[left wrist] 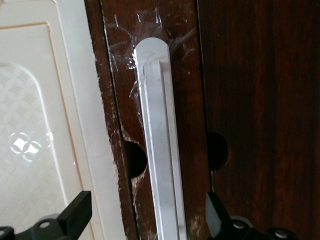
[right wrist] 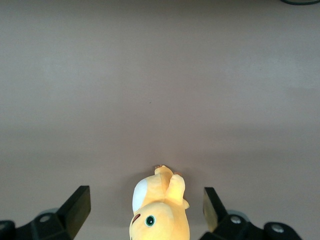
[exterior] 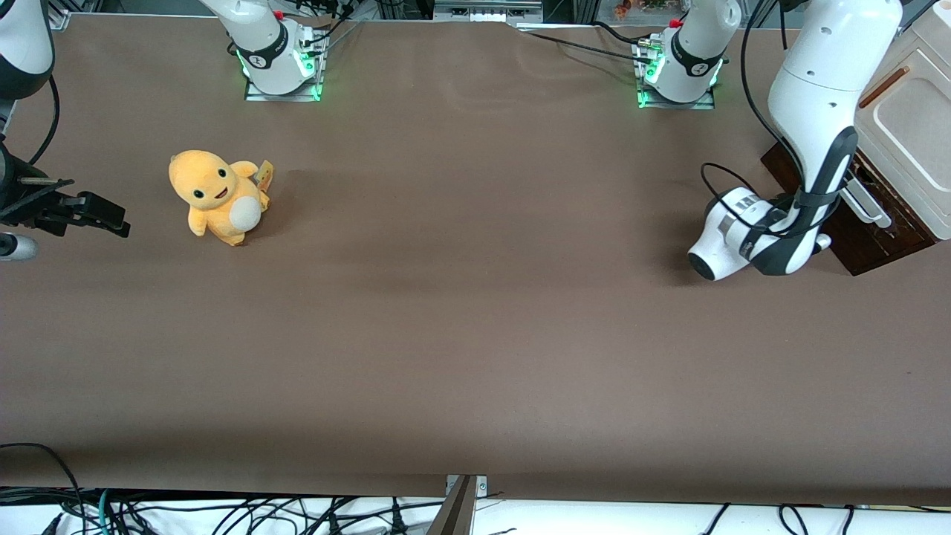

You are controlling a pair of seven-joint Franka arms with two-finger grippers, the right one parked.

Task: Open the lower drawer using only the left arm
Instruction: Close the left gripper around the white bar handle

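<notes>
Step in hand: approach to grasp. We find the hand (left wrist: 146, 220) with fingers apart, straddling the white bar handle (left wrist: 159, 150) of the lower drawer (exterior: 865, 234), which sits at the bench's (exterior: 475, 312) 3 o'clock edge, apparently shut. Next, we judge: clamp the handle, then pull outward.

One yellow plush toy (exterior: 218, 196) is sitting on the table (exterior: 475, 334), toward the parked arm's end; one cabinet (exterior: 910, 126) is standing toward the working arm's, showing one white handle (left wrist: 160, 150).

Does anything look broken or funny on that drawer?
Yes. Clear tape is stuck around the end of the white handle on the lower drawer, like a repair. The open end effector straddles that handle.
</notes>
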